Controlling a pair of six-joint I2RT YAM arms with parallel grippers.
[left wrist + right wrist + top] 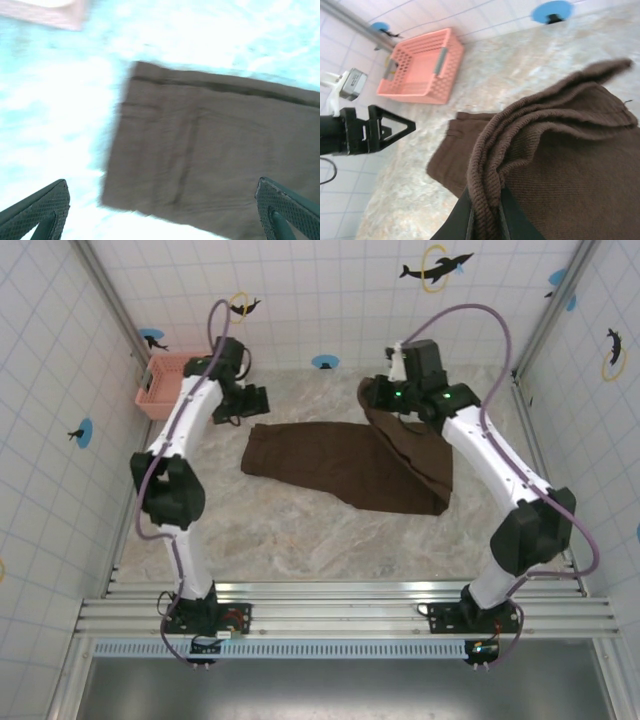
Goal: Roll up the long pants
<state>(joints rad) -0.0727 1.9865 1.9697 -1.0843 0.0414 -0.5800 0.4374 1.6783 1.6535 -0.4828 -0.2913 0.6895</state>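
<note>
The long pants (340, 465) are dark brown fabric, lying spread across the middle of the table. Their far right part is gathered and lifted off the surface. My right gripper (385, 395) is shut on that gathered part, and the wrist view shows its fingers (462, 215) pinching several folded layers of ribbed cloth (580, 165). My left gripper (252, 400) hovers over the left end of the pants, apart from them. In its own view that gripper (161, 190) is wide open above a flat rectangular end of the fabric (210, 145).
A pink mesh basket (160, 385) stands at the back left corner against the wall, just behind the left arm. It also appears as a basket (420, 67) in the right wrist view. Bare marbled tabletop (300, 540) lies in front of the pants. Tiled walls enclose three sides.
</note>
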